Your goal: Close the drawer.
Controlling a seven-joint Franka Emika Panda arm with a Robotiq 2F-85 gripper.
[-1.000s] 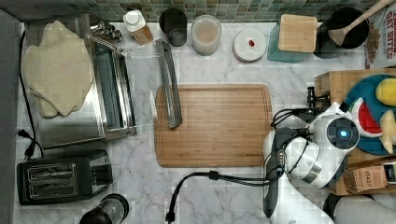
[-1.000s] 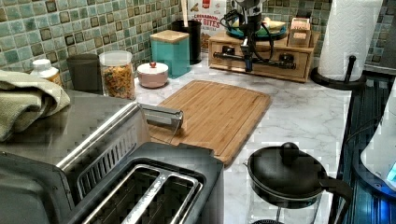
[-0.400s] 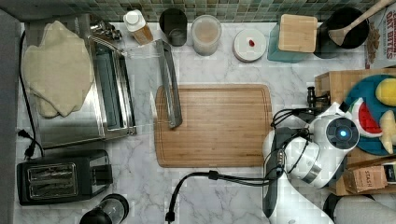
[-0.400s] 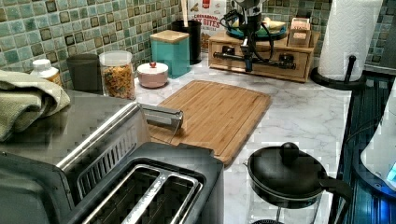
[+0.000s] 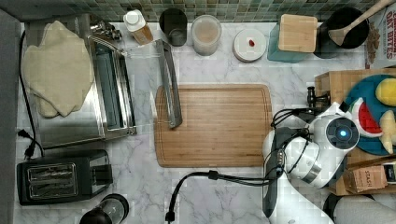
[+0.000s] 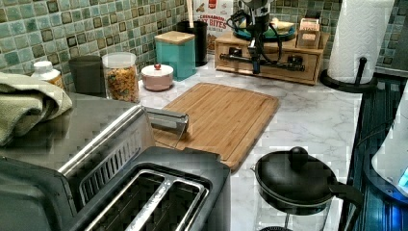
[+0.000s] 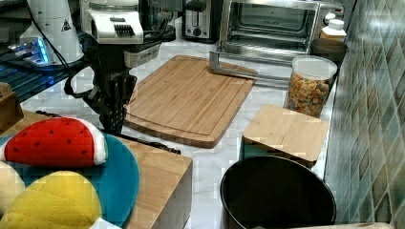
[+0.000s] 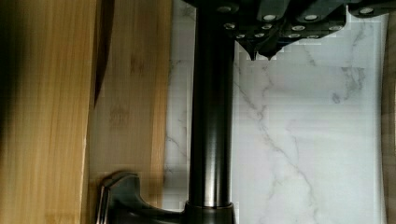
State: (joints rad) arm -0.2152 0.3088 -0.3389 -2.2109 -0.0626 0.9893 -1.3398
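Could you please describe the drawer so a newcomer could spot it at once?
In the left view, a low wooden box stands against the tiled wall beside the paper towel roll. The drawer is its front panel, where the claw hangs; unlike the flat cutting board nearby, it carries a long black handle.

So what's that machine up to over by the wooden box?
A robot arm holds its gripper low in front of the drawer of a wooden box on the kitchen counter, right by the drawer's black handle. It looks set to push the drawer shut. How far out the drawer stands is hard to tell.
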